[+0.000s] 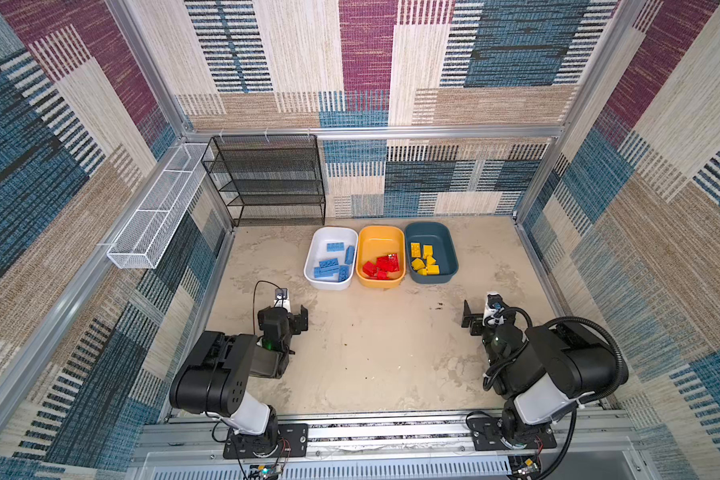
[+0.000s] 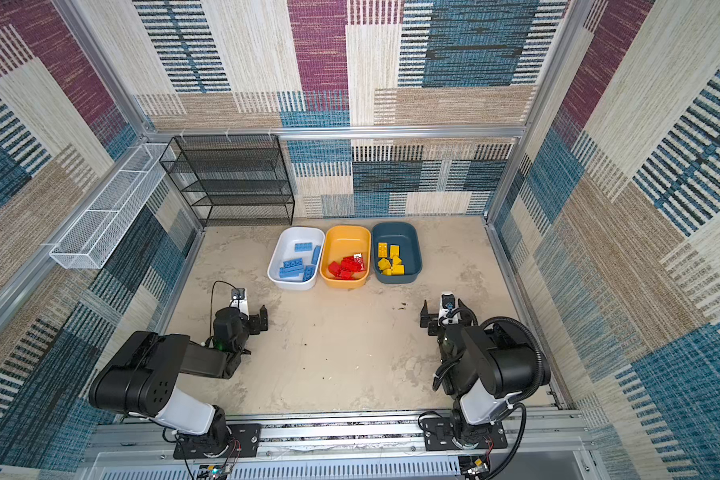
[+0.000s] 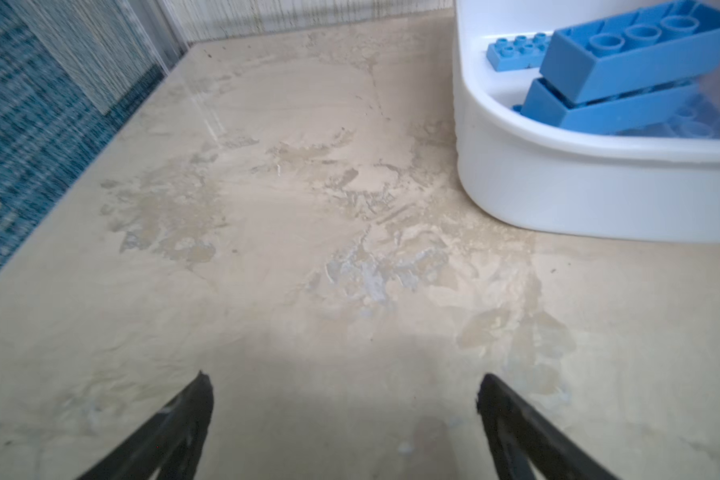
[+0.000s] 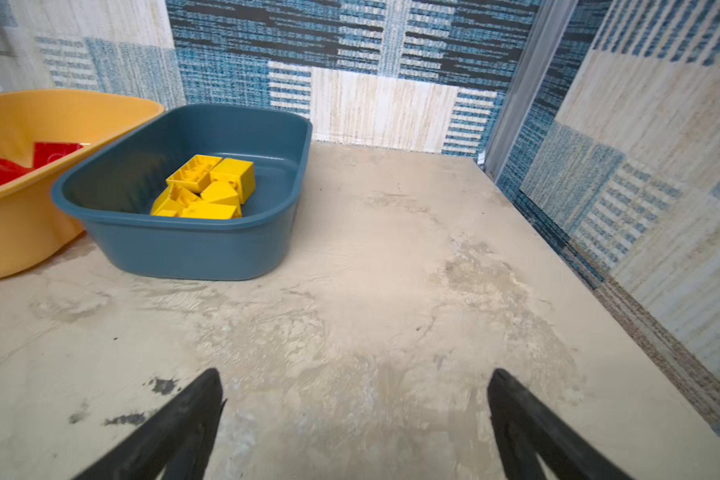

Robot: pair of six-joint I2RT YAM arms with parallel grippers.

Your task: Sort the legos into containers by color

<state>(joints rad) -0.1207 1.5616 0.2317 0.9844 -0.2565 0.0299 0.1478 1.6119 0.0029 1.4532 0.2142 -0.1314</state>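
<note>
Your surface is a pale beige slab, mottled with blotchy worn patches. A few dark specks lie near the right arm. Three walls close it in, covered in a woven patchwork of blue, maroon, cream and tan and held by aluminium frame rails. In the back left corner a black mesh shelf rack stands against the rear wall. A long white wire basket hangs along the left wall beside it. Both arm bases are bolted to a metal rail along the near edge.

Near the back, in both top views, you have three tubs in a row, side by side: the white tub on the left, the yellow-orange tub in the middle and the teal tub on the right. The blue legos lie in the white tub, and the left wrist view shows two long ones stacked. The red legos are heaped in the yellow-orange tub. The yellow legos are clustered in the teal tub. Every lego you can see sits inside a tub.

Your left pincer is spread wide with only bare surface between its fingers, in front of the white tub and a little to its left. Your right pincer is spread just as wide and grips nothing, in front of the teal tub and off to its right. Whether either touches the surface, you cannot tell from these views.
</note>
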